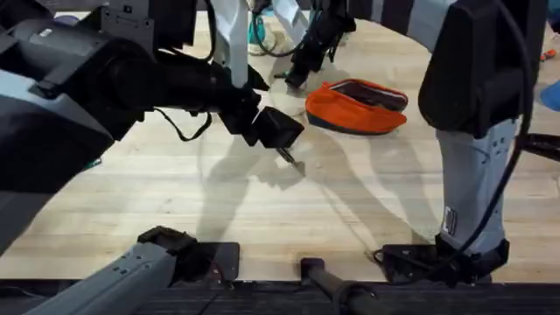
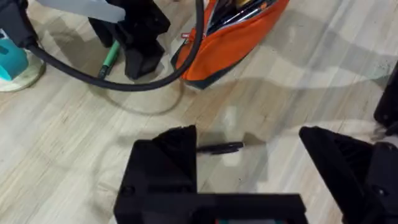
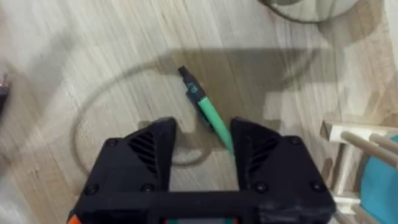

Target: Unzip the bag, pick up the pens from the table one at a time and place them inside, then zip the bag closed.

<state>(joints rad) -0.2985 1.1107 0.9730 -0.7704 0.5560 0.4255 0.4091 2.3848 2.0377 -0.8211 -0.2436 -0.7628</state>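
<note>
Bag (image 1: 357, 107) lies unzipped at the far side of the bench (image 1: 175, 192), mouth gaping, dark lining on show, and in the left wrist view something slim seems to sit inside it, though I can't tell what. So the unzipping is done and this is the pick-up step, with both arms at work. Left gripper (image 2: 249, 158) hangs high over the black pen (image 2: 221, 147), fingers spread wide, the pen lying flat on the bench between them and crosswise to the gap, nearer one finger, not yet gripped. Over by the bag, the right gripper (image 3: 202, 146) is down on the green pen (image 3: 208, 115), fingers spread, the pen running slantwise up out of the gap with its dark tip pointing away; it lies close against one finger, but I see no squeeze on it yet. Next call, as I judge it: one arm should drop the last bit, close squarely across its pen's barrel, lift clear and carry it to the open mouth, while the other waits, since the pens go in one at a time.
</note>
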